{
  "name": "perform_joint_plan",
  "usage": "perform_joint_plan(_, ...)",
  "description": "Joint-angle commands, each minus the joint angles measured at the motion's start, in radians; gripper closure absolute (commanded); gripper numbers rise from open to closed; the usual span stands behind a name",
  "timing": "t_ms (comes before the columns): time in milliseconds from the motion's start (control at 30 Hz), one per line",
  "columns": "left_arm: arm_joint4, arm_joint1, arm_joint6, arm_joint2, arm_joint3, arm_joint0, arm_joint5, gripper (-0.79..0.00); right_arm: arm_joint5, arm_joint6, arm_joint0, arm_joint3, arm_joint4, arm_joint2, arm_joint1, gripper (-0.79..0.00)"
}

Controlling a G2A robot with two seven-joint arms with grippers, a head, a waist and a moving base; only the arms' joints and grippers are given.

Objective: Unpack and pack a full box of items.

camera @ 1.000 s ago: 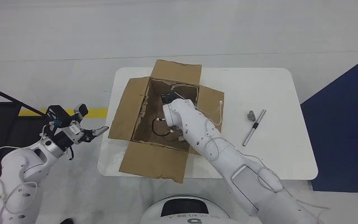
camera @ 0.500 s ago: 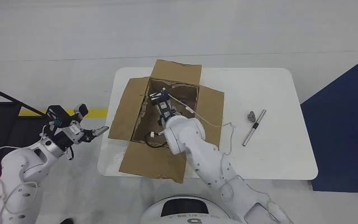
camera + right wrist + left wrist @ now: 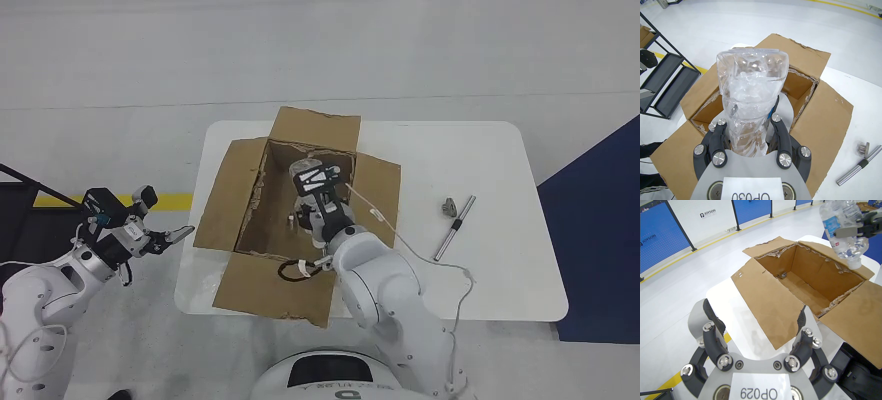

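An open cardboard box (image 3: 258, 200) stands on the white table (image 3: 480, 280). My right gripper (image 3: 318, 182) is above the box and shut on a clear plastic bottle (image 3: 751, 94). In the left wrist view the bottle (image 3: 844, 234) hangs tilted, cap down, over the box's far wall, pinched by the right gripper (image 3: 853, 232). A small metal piece (image 3: 782, 275) lies on the box (image 3: 772, 306) floor. My left gripper (image 3: 165, 240) stands open and holds nothing, off the table's left edge; its fingers (image 3: 713, 313) face the box.
A metal rod (image 3: 452, 230) and a small metal part (image 3: 447, 207) lie on the table right of the box; both also appear in the right wrist view, the rod (image 3: 859, 166) and the part (image 3: 863, 148). A dark shelf rack (image 3: 664, 79) stands on the floor beyond the table.
The right arm has lifted out of the box with the bottle in its gripper and now holds it above the opening. The left arm has not moved.
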Motion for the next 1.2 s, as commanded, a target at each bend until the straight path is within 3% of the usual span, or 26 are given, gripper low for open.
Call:
perform_joint_plan(0, 0.000, 0.000, 0.000, 0.000, 0.000, 0.000, 0.000, -0.785, 0.018, -0.029, -0.019, -0.021, 0.041, 0.034, 0.002, 0.000)
perform_joint_plan(133, 0.000, 0.000, 0.000, 0.000, 0.000, 0.000, 0.000, -0.785, 0.077, -0.088, -0.144, -0.151, 0.114, 0.197, 0.018, 0.000)
perform_joint_plan(267, 0.000, 0.000, 0.000, 0.000, 0.000, 0.000, 0.000, -0.785, 0.107, -0.181, -0.299, -0.234, 0.294, 0.440, 0.031, 0.000)
perform_joint_plan(367, 0.000, 0.000, 0.000, 0.000, 0.000, 0.000, 0.000, -0.785, 0.103, -0.191, -0.369, -0.200, 0.434, 0.612, 0.038, 0.000)
perform_joint_plan(500, 0.000, 0.000, 0.000, 0.000, 0.000, 0.000, 0.000, -0.785, 0.078, -0.090, -0.343, -0.104, 0.510, 0.737, 0.050, 0.000)
perform_joint_plan(633, 0.000, 0.000, 0.000, 0.000, 0.000, 0.000, 0.000, -0.785, 0.053, -0.004, -0.274, -0.016, 0.520, 0.759, 0.060, 0.000)
perform_joint_plan(800, 0.000, 0.000, 0.000, 0.000, 0.000, 0.000, 0.000, -0.785, 0.031, 0.083, -0.158, 0.092, 0.471, 0.707, 0.071, 0.000)
perform_joint_plan(1000, 0.000, 0.000, 0.000, 0.000, 0.000, 0.000, 0.000, -0.785, 0.064, 0.175, -0.009, 0.247, 0.386, 0.594, 0.073, 0.000)
perform_joint_plan(1167, 0.000, 0.000, 0.000, 0.000, 0.000, 0.000, 0.000, -0.785, 0.111, 0.219, 0.054, 0.335, 0.355, 0.557, 0.075, 0.000)
